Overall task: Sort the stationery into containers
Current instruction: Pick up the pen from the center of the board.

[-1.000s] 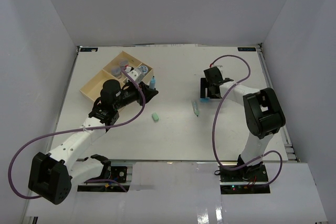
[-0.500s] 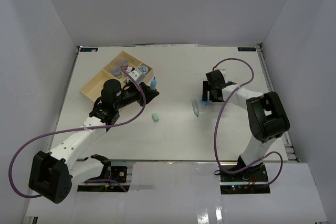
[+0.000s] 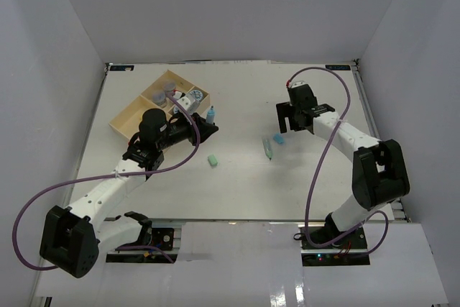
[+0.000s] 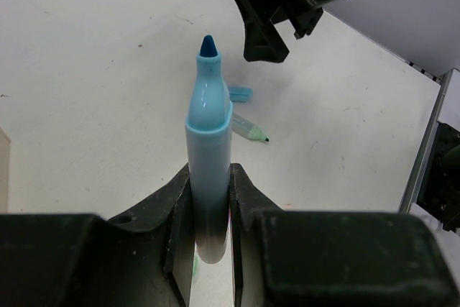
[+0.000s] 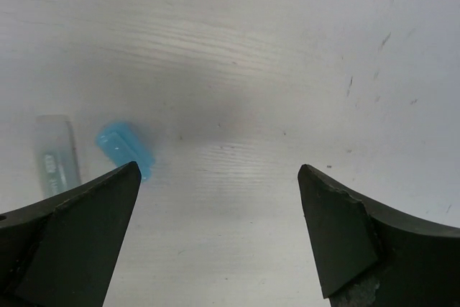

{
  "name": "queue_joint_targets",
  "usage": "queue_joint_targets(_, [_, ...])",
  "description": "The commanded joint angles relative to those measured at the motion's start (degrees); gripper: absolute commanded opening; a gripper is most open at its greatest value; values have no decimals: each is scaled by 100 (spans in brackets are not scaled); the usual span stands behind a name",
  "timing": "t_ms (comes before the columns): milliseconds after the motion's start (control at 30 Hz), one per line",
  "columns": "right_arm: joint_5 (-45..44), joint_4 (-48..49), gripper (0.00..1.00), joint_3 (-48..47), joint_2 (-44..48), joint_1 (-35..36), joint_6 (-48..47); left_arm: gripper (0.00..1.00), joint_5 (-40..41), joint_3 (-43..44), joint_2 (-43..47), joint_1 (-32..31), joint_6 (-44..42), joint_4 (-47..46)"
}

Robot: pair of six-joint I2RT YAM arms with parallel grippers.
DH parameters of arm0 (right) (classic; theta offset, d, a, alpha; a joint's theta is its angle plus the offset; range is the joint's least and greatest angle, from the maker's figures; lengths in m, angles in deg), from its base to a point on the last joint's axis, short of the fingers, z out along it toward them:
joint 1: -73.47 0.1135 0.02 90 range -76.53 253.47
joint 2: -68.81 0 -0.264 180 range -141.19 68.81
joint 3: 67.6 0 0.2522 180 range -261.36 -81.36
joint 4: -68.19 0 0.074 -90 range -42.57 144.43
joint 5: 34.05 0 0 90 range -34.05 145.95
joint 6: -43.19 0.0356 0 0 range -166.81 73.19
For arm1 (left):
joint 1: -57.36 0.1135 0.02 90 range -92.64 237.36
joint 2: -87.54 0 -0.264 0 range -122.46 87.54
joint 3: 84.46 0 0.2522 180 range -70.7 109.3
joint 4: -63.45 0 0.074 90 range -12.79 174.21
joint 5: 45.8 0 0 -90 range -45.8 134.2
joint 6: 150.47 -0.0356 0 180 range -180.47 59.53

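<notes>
My left gripper [image 3: 206,126] is shut on a light blue uncapped marker [image 3: 210,114], held just right of the pale-wood tray [image 3: 129,116]. In the left wrist view the marker [image 4: 209,156] stands upright between my fingers [image 4: 243,199]. The tray's far section holds grey rolls [image 3: 170,89] and blue-and-white rolls [image 3: 194,95]. My right gripper [image 3: 290,117] is open and empty, above a small blue cap [image 3: 279,139] on the table. The cap [image 5: 127,149] lies by my left fingertip in the right wrist view. A green marker [image 3: 267,147] lies beside the cap. A green stub [image 3: 213,159] lies mid-table.
The green marker also shows in the left wrist view [image 4: 248,130], with the blue cap [image 4: 240,94] behind it. A pale clear piece [image 5: 56,163] lies left of the cap. White walls enclose the table on three sides.
My right gripper has lifted and drawn back from the blue cap, and the right arm has swung outward. The left gripper with the marker has hardly moved.
</notes>
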Motion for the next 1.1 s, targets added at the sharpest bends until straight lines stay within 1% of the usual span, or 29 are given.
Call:
queue_joint_targets(0, [915,-314,95,-510,293,-18,-874,0,-143,222,10,36,35,-53])
queue_joint_targets(33, [1257,-394,94,-571,267,-18,-927,0,-134,222,10,36,27,-45])
queue_joint_targets(67, [1408,-464,91,-676,240,-9,-997,0,-134,222,36,36,27,-45])
queue_joint_targets(133, [1803,-622,91,-747,127,-1,-1208,0,-82,214,54,36,18,-45])
queue_joint_targets(200, [1972,-675,90,-757,38,-1,-1506,0,-73,205,80,36,9,-36])
queue_joint_targets(233, [2294,-702,89,-765,-75,-1,-1621,0,-64,205,89,36,9,-27])
queue_joint_targets(333, [2578,-798,84,-818,-330,-1,-1989,0,-90,213,72,36,9,-18])
queue_joint_targets(400, [2579,-842,83,-914,-454,-1,-2061,0,-81,214,72,36,0,-10])
queue_joint_targets(500, [2605,-860,75,-1090,-673,-1,-2123,0,-37,222,89,36,0,8])
queue_joint_targets(633, [2605,-860,72,-1248,-972,-1,-2158,0,-73,222,89,36,9,-18])
queue_joint_targets(667, [2622,-886,68,-1266,-1016,-1,-2167,0,-73,222,80,36,9,-10])
queue_joint_targets(733, [2649,-860,66,-1275,-1131,8,-2219,0,-64,222,80,36,9,-9])
queue_joint_targets(767, [2675,-799,63,-1249,-1157,8,-2254,0,-64,222,89,36,0,-9])
queue_joint_targets(1067, [2526,-632,59,-1108,-1491,113,-2360,0,-99,240,72,36,9,-1])
